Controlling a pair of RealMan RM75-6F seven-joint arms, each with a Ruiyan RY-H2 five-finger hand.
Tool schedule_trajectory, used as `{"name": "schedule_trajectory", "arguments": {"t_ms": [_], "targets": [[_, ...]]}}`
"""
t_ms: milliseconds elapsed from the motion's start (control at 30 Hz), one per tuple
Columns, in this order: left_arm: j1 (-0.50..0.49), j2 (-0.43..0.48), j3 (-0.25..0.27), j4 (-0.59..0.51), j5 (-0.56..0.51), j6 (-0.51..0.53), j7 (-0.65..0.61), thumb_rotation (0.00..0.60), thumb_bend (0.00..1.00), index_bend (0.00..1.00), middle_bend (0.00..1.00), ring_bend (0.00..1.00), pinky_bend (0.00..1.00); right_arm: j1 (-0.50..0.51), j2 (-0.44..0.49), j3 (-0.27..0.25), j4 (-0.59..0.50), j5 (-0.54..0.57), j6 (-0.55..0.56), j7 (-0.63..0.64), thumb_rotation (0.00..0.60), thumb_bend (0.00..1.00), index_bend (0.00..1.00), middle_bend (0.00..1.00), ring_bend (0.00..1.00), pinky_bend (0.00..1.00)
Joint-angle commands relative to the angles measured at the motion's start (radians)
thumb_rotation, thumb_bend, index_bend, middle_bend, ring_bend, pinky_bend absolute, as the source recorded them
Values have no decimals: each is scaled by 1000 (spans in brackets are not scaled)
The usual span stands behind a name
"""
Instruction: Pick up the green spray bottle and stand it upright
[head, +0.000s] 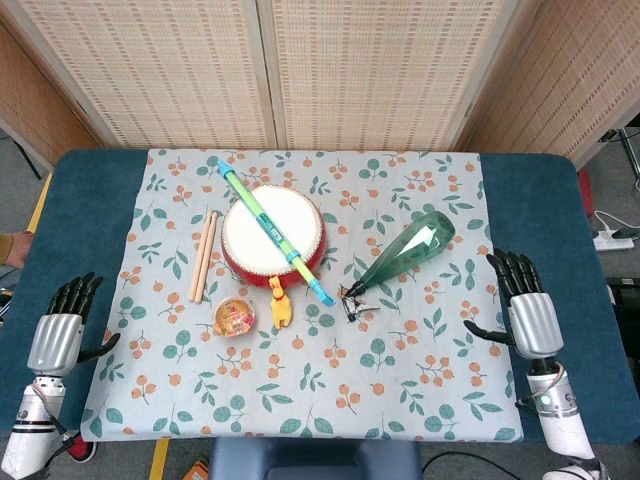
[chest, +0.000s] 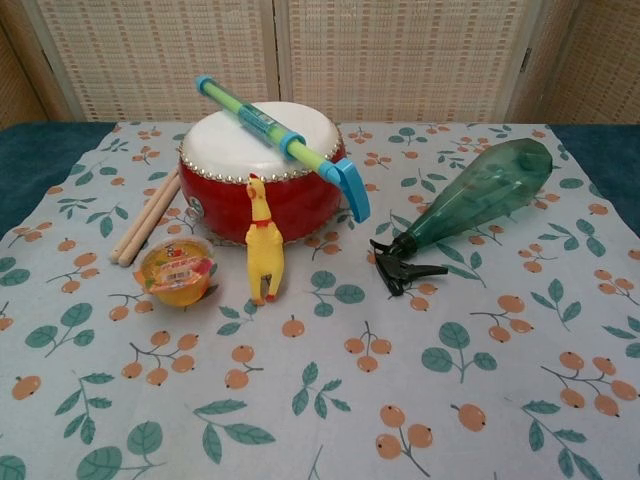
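Note:
The green spray bottle (head: 405, 251) lies on its side on the patterned cloth, right of centre, its black trigger nozzle (head: 353, 300) pointing toward the near edge. The chest view shows the same bottle (chest: 480, 195) lying flat with the nozzle (chest: 399, 266) at its lower left. My right hand (head: 526, 308) hovers at the cloth's right edge, fingers spread, holding nothing, a hand's width right of the bottle. At the far left, off the cloth, my left hand (head: 62, 325) is also spread and holds nothing. Neither hand shows in the chest view.
A red drum (head: 272, 236) with a blue-green toy flute (head: 272, 229) across it sits left of the bottle. Two wooden drumsticks (head: 203, 256), a jelly cup (head: 233, 317) and a yellow rubber chicken (head: 279, 303) lie nearby. The cloth covers a blue table (head: 530, 190).

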Motion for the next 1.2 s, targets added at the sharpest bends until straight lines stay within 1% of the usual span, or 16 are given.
{"name": "schedule_trajectory", "arguments": {"t_ms": [33,133,267,333,400,467,533,567,600,633,667,733,800,900,1067,1200], "targets": [[-1,-2,0,0,7,7,-8,600,186,0,0,0,80,5,0,1,-3,5,-10,-16,600,0,0,36,0,0],[-2,-1,4,-1,11,6,-6,600,185,0,0,0,81,13,-1,3,-6,8,-22,-32,600,0,0,36,0,0],[-2,2,4,-8,18,16,-12,600,185,0,0,0,80,24,4,-3,-31,-16,-20,-61,600,0,0,36,0,0],[-4,4,3,-12,22,19,-12,600,185,0,0,0,80,36,16,6,-54,-26,-18,-94,600,0,1,36,0,0],[-7,5,6,-11,26,15,-13,600,186,0,0,0,80,54,30,27,-80,-19,-30,-136,600,0,7,36,0,0],[-9,5,8,-11,27,11,-16,600,186,0,0,0,81,72,38,44,-93,-10,-47,-165,600,0,25,42,0,0],[-9,5,8,-11,27,10,-15,600,186,0,0,0,81,75,39,46,-95,-8,-50,-169,600,0,50,58,0,0],[-10,5,8,-12,27,8,-15,600,185,0,0,0,81,82,40,51,-95,-5,-57,-178,600,0,94,88,0,4],[-12,6,10,-12,27,3,-15,600,185,0,0,0,81,147,39,70,-44,-26,-117,-245,600,0,133,117,0,11],[-12,6,9,-12,27,3,-16,600,185,0,0,0,81,191,30,81,-1,-28,-168,-264,600,0,206,173,5,36],[-12,6,9,-12,27,5,-18,600,185,0,0,0,81,221,24,85,28,-31,-203,-260,600,0,242,202,14,57],[-11,7,10,-15,30,11,-21,600,186,0,0,0,81,281,16,77,76,-39,-291,-231,600,0,312,259,42,107],[-11,8,11,-16,31,9,-22,600,186,0,0,0,81,336,10,66,104,-29,-397,-232,600,0,327,273,46,114],[-10,10,13,-18,30,8,-24,600,185,0,0,0,81,399,-23,68,140,-3,-496,-300,600,0,325,276,46,117],[-5,10,9,-3,19,8,-46,600,185,0,0,0,81,482,-102,72,202,16,-572,-386,600,0,309,281,46,117],[-3,12,8,7,17,7,-71,600,185,0,0,0,81,536,-147,72,238,32,-625,-468,600,0,295,281,45,112]]}}
